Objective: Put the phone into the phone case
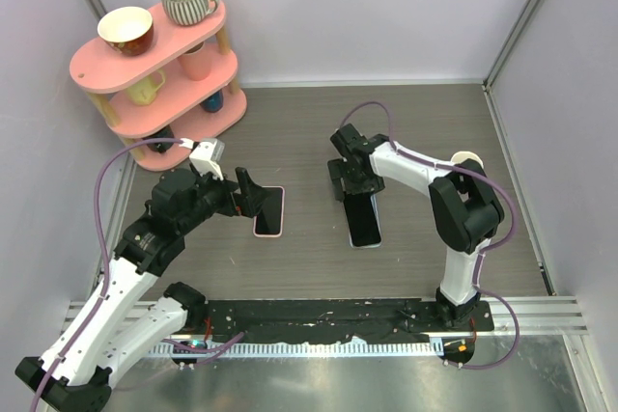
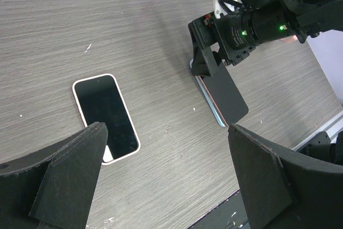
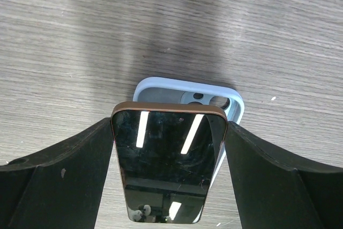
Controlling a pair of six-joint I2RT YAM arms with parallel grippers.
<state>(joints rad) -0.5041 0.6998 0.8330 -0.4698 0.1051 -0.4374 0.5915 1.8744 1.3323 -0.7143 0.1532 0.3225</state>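
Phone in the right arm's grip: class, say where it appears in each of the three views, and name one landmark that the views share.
Top external: the phone lies right of centre, in the right gripper.
Left wrist: upper right, a dark tilted slab.
Right wrist: bottom centre, between the fingers.
Shared landmark: the right gripper that holds it.

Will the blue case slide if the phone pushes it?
Probably a bit. The blue case looks thin and light, lying loose on the flat table beneath the phone, so it may skid. Its rounded rim probably bends rather than cracks.
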